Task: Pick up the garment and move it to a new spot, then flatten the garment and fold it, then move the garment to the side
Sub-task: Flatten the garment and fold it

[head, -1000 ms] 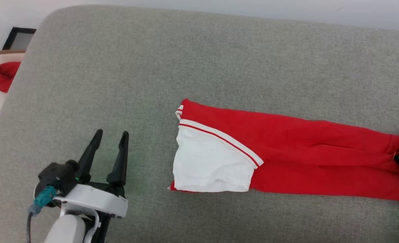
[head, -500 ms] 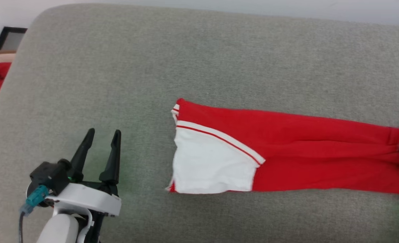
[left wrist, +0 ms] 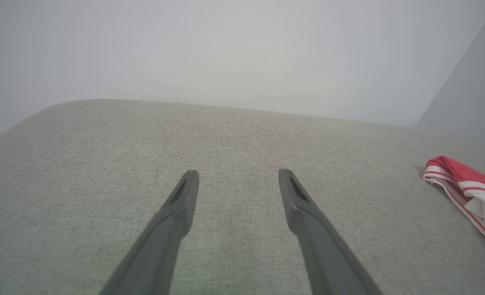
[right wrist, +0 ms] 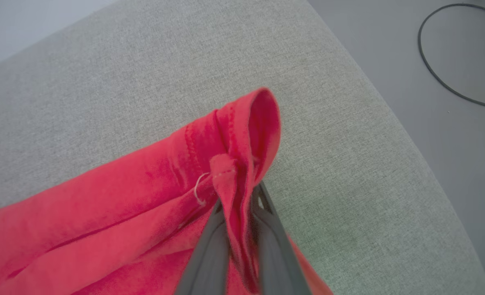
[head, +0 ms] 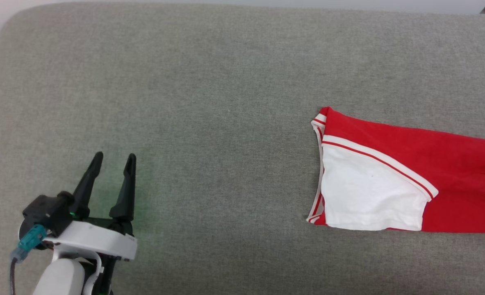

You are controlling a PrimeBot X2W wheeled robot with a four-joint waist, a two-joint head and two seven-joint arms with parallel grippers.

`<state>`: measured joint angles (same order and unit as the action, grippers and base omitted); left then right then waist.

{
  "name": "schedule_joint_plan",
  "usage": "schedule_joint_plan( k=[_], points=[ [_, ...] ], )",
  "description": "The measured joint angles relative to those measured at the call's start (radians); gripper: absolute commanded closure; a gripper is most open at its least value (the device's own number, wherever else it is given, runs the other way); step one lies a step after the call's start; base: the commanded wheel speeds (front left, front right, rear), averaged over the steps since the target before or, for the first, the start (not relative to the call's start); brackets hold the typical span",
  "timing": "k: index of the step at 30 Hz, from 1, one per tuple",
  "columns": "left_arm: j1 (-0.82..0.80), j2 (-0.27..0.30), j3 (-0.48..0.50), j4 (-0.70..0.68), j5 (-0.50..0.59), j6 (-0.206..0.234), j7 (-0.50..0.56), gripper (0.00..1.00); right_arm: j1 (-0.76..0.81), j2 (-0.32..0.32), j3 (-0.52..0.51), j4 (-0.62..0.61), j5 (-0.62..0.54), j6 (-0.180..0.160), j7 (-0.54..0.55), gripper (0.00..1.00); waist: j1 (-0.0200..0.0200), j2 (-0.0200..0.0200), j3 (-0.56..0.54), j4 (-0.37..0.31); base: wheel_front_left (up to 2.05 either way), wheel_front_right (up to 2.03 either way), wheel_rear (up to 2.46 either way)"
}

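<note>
A grey fabric cushion (head: pixel 226 102) carries a red-and-white garment (head: pixel 451 155) lying flat toward its right side

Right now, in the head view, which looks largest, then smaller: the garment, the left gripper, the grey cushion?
1. grey cushion
2. garment, cut off at the right edge
3. left gripper, nearer the camera, so true size is unsure

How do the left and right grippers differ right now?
The left gripper is open; the right gripper is shut. The left gripper holds nothing, with bare cushion between its fingers; the right gripper pinches a red hem of the garment. Both have long dark fingers.
</note>
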<state>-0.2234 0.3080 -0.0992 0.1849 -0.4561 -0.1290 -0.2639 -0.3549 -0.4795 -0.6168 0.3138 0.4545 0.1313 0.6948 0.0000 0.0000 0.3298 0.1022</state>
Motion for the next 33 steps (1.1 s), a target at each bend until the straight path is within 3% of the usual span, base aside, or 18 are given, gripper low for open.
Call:
schedule_joint_plan(
  k=[6, 16, 22, 28, 33],
  points=[
    [0.004, -0.002, 0.006, 0.013, 0.007, 0.0, 0.0, 0.0, 0.007, 0.017, 0.053, -0.057, 0.026, 0.0, 0.004, 1.0, 0.0, 0.0, -0.013, -0.017, 0.0, 0.0, 0.0],
    [0.033, -0.029, 0.005, 0.037, 0.004, 0.0, 0.0, 0.0, 0.081, 0.109, 0.3, -0.312, 0.136, -0.001, 0.038, 1.0, 0.0, 0.0, -0.068, -0.02, 0.0, 0.0, 0.0],
    [0.052, -0.04, 0.009, 0.041, -0.002, 0.0, 0.0, 0.0, 0.079, 0.164, 0.508, -0.451, 0.16, 0.0, 0.076, 1.0, 0.0, 0.0, -0.086, 0.001, 0.0, 0.0, 0.0],
    [0.055, -0.055, -0.003, 0.044, -0.011, 0.0, 0.0, 0.0, 0.038, 0.197, 0.692, -0.466, 0.16, 0.0, 0.086, 1.0, 0.0, 0.0, -0.085, 0.03, 0.0, 0.0, 0.0],
    [0.042, -0.074, -0.014, 0.044, -0.012, 0.0, 0.0, 0.0, -0.021, 0.209, 0.782, -0.405, 0.14, -0.001, 0.053, 1.0, 0.0, 0.0, -0.069, 0.052, 0.0, 0.0, 0.0]
  ],
)
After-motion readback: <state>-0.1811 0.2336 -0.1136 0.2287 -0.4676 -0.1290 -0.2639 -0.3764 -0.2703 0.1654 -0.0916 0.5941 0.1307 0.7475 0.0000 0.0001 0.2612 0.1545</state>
